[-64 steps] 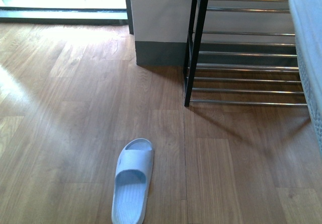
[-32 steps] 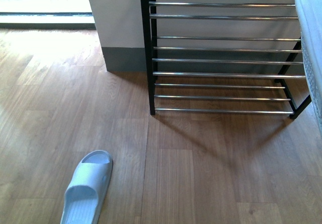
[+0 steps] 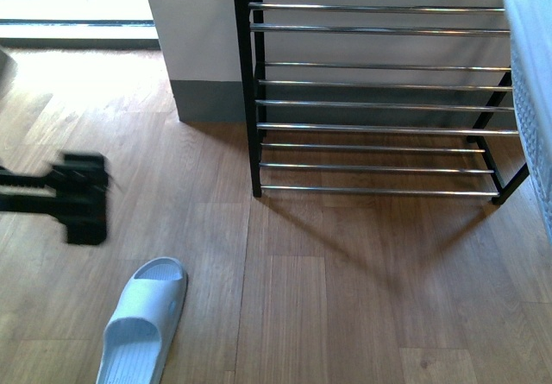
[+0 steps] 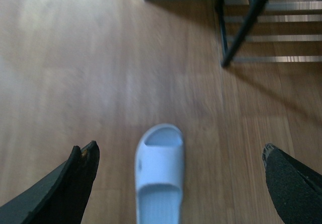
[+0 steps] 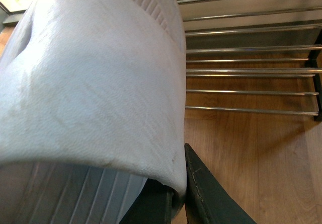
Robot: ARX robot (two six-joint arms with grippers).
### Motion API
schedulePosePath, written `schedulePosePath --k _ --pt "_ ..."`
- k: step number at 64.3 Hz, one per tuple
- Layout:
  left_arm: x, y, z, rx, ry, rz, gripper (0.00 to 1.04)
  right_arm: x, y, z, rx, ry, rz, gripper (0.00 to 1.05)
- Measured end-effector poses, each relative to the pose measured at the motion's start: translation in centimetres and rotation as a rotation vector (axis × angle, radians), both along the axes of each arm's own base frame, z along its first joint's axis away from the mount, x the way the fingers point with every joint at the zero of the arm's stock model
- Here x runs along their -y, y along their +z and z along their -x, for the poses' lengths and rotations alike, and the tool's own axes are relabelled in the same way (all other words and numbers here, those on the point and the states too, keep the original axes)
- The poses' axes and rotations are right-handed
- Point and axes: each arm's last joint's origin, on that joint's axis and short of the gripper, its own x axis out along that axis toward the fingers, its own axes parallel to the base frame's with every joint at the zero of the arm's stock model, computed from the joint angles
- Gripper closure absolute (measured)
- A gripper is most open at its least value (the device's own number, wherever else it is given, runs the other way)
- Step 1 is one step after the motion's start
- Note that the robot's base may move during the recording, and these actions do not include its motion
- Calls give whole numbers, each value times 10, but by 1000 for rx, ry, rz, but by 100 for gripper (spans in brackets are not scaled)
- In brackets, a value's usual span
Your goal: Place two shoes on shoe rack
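Left gripper (image 3: pixel 84 196), jaws spread wide, hovers by the floor slide (image 4: pixel 158 178) to grasp next; right gripper (image 5: pixel 176 199), apparently pinching the other slide (image 5: pixel 90 83), should reach the shoe rack (image 3: pixel 379 127).

We count two light-blue slides, a floor slide (image 3: pixel 141 324) and a raised slide (image 5: pixel 100 83), and just one shoe rack (image 3: pixel 254 142)

The floor slide (image 3: pixel 142 324) is plain light blue with a finely ribbed footbed. The held slide (image 5: pixel 90 78) looks paler, near white, with grooved stripes. The rack (image 3: pixel 250 82) has black side frames and shiny silver rods. The left claw (image 4: pixel 178 148) is black. The floor (image 3: pixel 345 298) is brown wood-grain planks. The wall (image 3: pixel 194 22) is white above a grey skirting.
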Motion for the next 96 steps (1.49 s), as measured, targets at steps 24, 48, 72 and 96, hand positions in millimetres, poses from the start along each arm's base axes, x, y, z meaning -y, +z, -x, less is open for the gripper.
schedulePosePath --k 24,48,72,96 --pt "27 -171 -18 -430 91 10 9 0 0 0 0 0 0 103" --pt "19 -220 -51 -429 159 -23 9 0 0 0 0 0 0 103" --pt "12 -223 -65 -399 148 -46 60 0 0 0 0 0 0 103" --pt "6 -189 -65 -314 163 -60 103 0 0 0 0 0 0 103"
